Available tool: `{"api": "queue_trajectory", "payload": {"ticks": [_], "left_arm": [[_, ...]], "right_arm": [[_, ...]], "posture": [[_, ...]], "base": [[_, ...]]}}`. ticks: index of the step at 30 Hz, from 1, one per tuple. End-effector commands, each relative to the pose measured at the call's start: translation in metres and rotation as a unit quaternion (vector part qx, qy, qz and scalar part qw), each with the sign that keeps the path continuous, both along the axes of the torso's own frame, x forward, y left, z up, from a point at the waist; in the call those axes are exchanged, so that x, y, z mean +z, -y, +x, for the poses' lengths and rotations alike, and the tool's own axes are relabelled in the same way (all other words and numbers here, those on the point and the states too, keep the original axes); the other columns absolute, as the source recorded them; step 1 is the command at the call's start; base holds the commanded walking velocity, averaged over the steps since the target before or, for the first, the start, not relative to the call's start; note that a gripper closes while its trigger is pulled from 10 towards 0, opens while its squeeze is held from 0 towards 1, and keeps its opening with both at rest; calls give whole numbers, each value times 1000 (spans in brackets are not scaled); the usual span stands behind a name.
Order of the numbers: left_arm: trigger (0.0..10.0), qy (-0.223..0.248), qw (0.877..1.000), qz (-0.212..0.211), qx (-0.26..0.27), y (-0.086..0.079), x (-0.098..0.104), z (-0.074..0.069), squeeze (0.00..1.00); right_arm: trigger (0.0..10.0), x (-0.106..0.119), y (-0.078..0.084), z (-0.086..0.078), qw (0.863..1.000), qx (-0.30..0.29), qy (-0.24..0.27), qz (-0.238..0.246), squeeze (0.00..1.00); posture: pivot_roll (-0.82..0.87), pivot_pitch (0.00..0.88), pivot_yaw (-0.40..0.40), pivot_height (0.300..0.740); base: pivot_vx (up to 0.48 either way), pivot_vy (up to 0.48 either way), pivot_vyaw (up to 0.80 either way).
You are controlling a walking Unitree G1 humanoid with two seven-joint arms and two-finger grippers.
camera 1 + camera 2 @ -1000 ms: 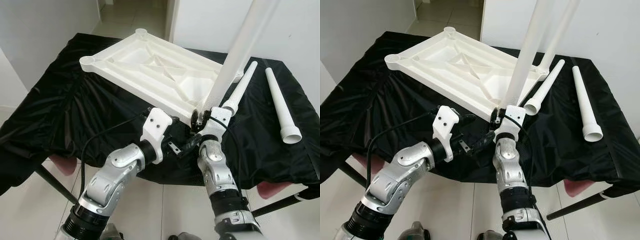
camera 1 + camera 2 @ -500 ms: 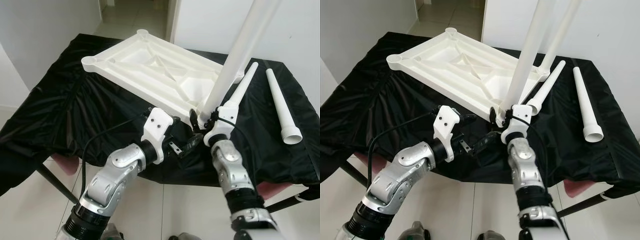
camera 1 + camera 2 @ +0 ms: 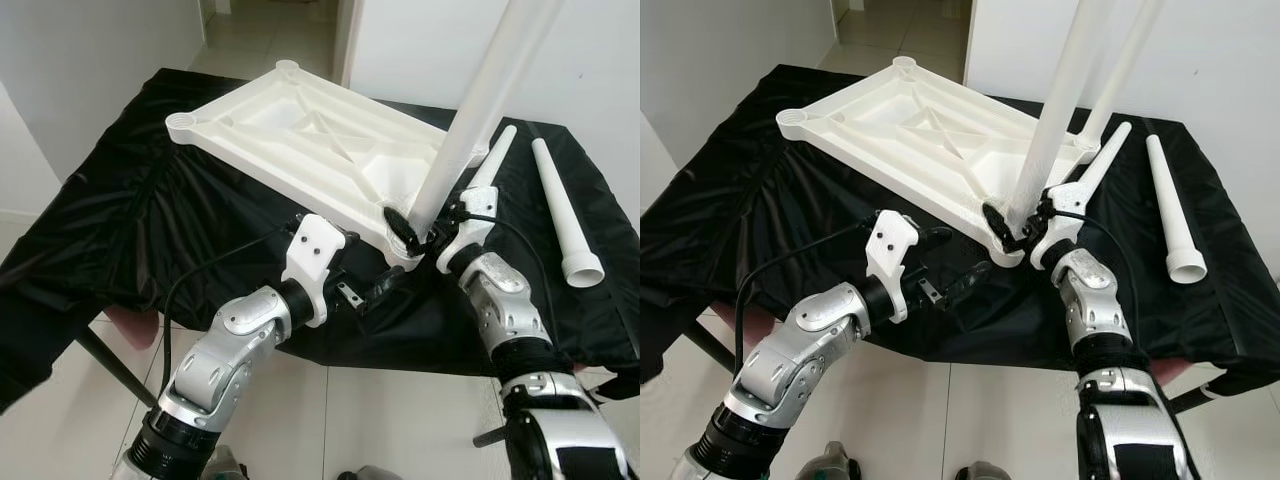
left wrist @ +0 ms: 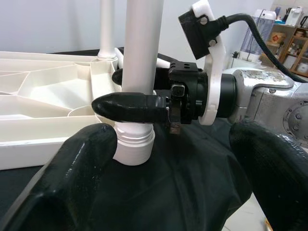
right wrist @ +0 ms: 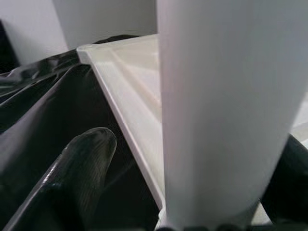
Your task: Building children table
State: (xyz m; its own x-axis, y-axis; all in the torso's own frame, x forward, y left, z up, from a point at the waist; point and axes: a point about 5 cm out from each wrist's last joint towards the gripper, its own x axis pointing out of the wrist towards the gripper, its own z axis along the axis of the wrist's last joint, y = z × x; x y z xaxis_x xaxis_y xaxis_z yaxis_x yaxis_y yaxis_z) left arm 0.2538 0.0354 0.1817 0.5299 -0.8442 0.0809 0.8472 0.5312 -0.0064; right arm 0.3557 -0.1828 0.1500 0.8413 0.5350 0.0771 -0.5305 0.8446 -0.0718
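An upturned white table top [image 3: 300,130] lies on the black cloth. A white table leg [image 3: 470,120] stands in its near right corner. My right gripper [image 3: 410,228] is shut on this leg's base, one finger [image 4: 130,108] across the front and the other behind. The leg [image 5: 226,110] rises between the fingers in the right wrist view. My left gripper [image 3: 375,290] hangs open just in front of that corner, below the table's edge, its fingers [image 4: 72,178] wide apart and holding nothing. A second leg [image 3: 1120,70] stands at the far right corner.
Two loose white legs [image 3: 560,210] [image 3: 1100,160] lie on the black cloth [image 3: 150,210] to the right. The covered table's front edge runs just under my grippers. White walls stand behind, and tiled floor [image 3: 60,400] lies below.
My right arm has swung out from under the corner to the right, its wrist turning around the leg's base. The left arm has stayed put.
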Motion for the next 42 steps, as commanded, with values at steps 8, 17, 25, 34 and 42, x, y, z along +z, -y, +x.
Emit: {"api": "queue_trajectory", "payload": {"ticks": [8, 17, 25, 34, 42], "left_arm": [[10000, 8, 1000, 3, 0, -2, 3, 2, 0], [10000, 10, 1000, 3, 3, -2, 4, 3, 0], [10000, 10, 1000, 4, 5, -3, 4, 2, 0], [10000, 7, 1000, 4, 1, -3, 4, 1, 0], [10000, 5, 1000, 4, -1, -3, 3, 0, 0]], "right_arm": [[10000, -4, 1, 11, 999, 14, -25, -22, 0], [4118, -14, 1, 12, 998, 21, -53, -34, 0], [0, -22, 1, 8, 997, 32, -63, -23, 0], [10000, -27, 3, 6, 998, 18, -64, -12, 0], [10000, -30, -2, 4, 999, -4, -51, 1, 0]], "posture": [[108, 0, -58, 740], [124, 0, -58, 740], [125, 0, -57, 740], [114, 6, -51, 740], [112, 10, -50, 740]], "base": [[0, 0, 0], [0, 0, 0], [0, 0, 0], [0, 0, 0], [0, 0, 0]]}}
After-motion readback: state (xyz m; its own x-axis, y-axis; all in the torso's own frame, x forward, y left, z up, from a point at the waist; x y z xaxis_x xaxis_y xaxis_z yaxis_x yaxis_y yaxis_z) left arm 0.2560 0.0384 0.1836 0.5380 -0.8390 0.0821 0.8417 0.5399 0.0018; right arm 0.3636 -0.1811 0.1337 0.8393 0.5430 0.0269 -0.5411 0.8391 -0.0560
